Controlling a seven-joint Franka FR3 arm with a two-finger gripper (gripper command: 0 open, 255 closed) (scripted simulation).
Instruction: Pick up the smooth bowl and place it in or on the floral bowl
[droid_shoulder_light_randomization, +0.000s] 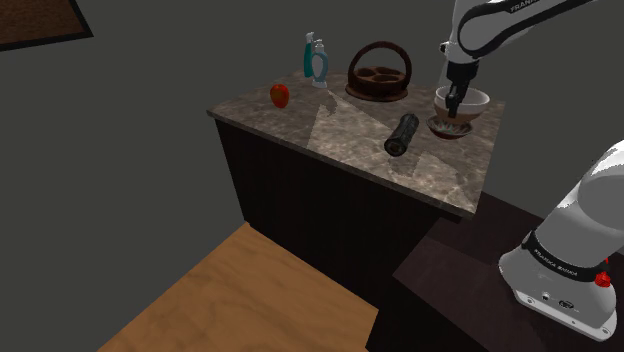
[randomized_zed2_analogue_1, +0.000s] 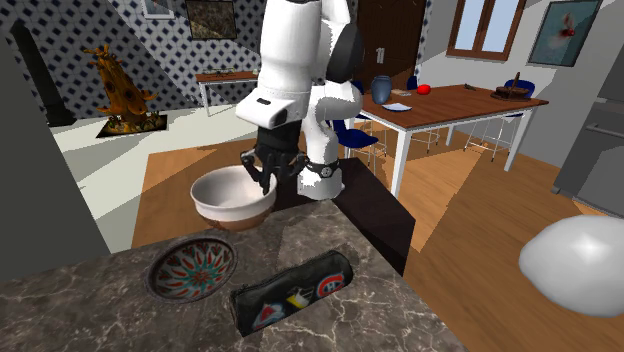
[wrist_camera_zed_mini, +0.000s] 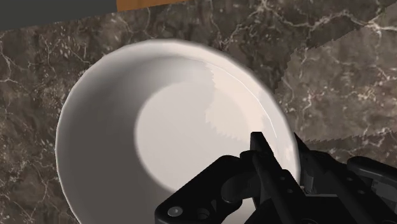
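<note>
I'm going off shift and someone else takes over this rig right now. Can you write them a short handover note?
Gripper: shut on the rim of the white bowl, one finger inside and one outside.
White bowl: upright and apparently raised off the marble counter, close to the floral bowl but not in it.
Floral bowl: resting on the counter with nothing in it, next to a dark pouch.
Done: the grasp and, it seems, the lift.
Left: carry the white bowl over the floral bowl, lower it in, open the fingers and pull away.
</note>
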